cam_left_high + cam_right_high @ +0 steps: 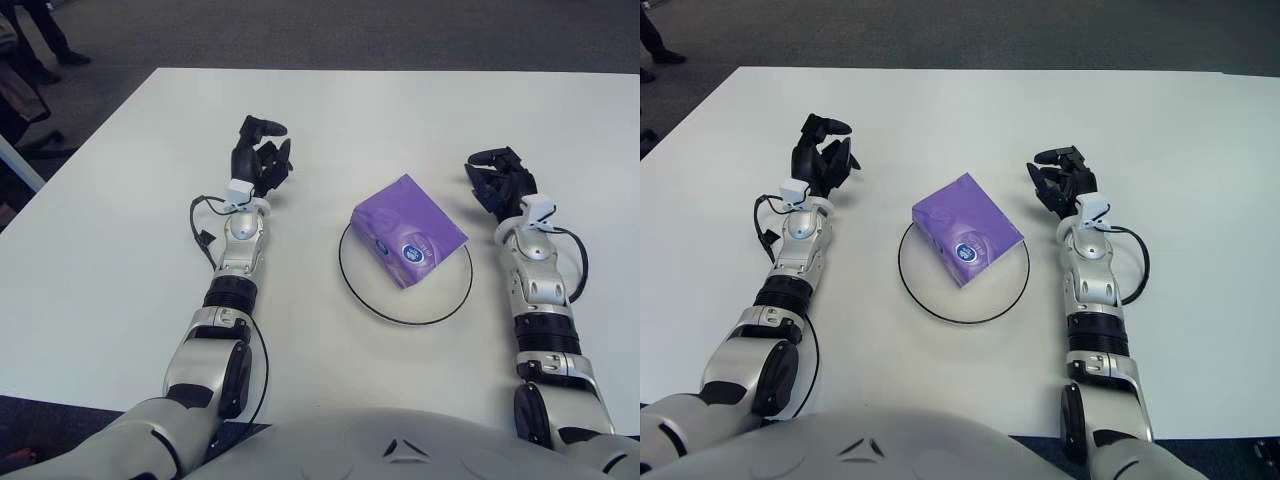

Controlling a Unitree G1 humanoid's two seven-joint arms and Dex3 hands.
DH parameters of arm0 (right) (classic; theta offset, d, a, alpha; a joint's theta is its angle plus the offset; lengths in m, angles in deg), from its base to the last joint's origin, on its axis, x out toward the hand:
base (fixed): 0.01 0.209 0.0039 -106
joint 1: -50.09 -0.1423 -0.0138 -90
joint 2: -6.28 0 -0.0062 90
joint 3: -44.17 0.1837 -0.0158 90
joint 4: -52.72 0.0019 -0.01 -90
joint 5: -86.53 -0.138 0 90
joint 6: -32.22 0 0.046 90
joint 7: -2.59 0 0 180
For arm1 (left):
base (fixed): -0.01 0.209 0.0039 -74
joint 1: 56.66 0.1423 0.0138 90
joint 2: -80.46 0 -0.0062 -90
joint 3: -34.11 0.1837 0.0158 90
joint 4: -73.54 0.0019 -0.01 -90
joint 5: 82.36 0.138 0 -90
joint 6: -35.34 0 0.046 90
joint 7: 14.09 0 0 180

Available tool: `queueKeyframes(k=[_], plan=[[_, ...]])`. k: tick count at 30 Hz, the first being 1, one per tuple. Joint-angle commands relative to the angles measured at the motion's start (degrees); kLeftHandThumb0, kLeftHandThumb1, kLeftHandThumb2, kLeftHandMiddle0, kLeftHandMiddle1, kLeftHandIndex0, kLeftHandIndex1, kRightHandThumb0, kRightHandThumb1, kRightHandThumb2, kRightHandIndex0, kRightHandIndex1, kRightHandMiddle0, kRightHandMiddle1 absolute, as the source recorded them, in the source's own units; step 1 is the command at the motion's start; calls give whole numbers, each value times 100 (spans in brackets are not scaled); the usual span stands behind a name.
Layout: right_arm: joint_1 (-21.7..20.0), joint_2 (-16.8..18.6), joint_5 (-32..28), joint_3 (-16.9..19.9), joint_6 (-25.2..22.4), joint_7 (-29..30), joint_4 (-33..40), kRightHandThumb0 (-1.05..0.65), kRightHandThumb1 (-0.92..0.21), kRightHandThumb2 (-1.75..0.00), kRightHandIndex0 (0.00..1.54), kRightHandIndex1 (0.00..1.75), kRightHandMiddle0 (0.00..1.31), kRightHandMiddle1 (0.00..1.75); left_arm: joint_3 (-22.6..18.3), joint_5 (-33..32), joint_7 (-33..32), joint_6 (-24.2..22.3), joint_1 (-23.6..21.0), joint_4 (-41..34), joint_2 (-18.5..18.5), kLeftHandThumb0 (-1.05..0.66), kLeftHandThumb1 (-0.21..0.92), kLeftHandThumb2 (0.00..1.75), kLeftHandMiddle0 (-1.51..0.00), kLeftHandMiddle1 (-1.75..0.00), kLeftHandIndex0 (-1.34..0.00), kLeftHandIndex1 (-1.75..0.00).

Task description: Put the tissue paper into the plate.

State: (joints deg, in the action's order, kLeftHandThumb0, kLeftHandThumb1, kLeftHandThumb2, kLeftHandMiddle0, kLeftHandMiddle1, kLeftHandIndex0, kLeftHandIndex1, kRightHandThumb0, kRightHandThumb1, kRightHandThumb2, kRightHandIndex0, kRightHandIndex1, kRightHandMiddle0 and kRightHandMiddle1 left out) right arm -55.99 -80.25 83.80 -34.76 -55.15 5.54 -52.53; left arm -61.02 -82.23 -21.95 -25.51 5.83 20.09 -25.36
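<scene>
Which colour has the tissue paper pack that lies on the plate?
Purple, with a small round dark label on its front; the tissue paper pack shows best in the left eye view.

place: office or lab | cues: large white table [400, 100]; dark grey carpet [350, 30]; person's legs [45, 30] standing nearby

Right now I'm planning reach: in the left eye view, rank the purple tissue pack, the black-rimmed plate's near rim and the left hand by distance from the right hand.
1. Purple tissue pack, just to the left of the right hand.
2. Black-rimmed plate's near rim, lower left.
3. Left hand, far left.
</scene>
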Motion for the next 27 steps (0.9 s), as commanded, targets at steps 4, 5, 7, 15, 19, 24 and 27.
queueKeyframes(k=[4,5,7,15,19,24,27], plan=[[331,156,69,-25,172,67,-353,-1,-92,-22,64,123,34,143,-24,-58,81,-305,644,208,-71,-35,92,38,-91,-175,-36,-160],[330,157,71,-26,182,72,-363,-1,-92,-22,64,123,34,143,-25,-58,86,-340,646,194,-68,-35,92,38,-91,-175,-36,-160],[330,157,74,-29,200,80,-377,-1,-92,-22,64,123,34,143,-31,-60,100,-386,654,169,-63,-35,92,38,-91,-175,-35,-160],[343,166,99,-41,301,137,-442,-1,-92,-22,65,122,35,144,-61,-86,169,-485,675,133,-42,-35,92,38,-90,-175,-35,-160],[335,168,114,-48,350,164,-484,-1,-92,-22,65,122,35,144,-73,-98,183,-494,664,157,-31,-35,92,38,-90,-175,-35,-160],[323,177,143,-51,396,182,-535,-1,-92,-22,65,122,35,143,-86,-111,197,-496,650,193,-16,-35,92,38,-90,-175,-35,-160],[313,181,161,-47,415,184,-563,-1,-92,-21,65,122,35,143,-91,-112,200,-499,644,207,-11,-35,92,38,-90,-175,-35,-160]])
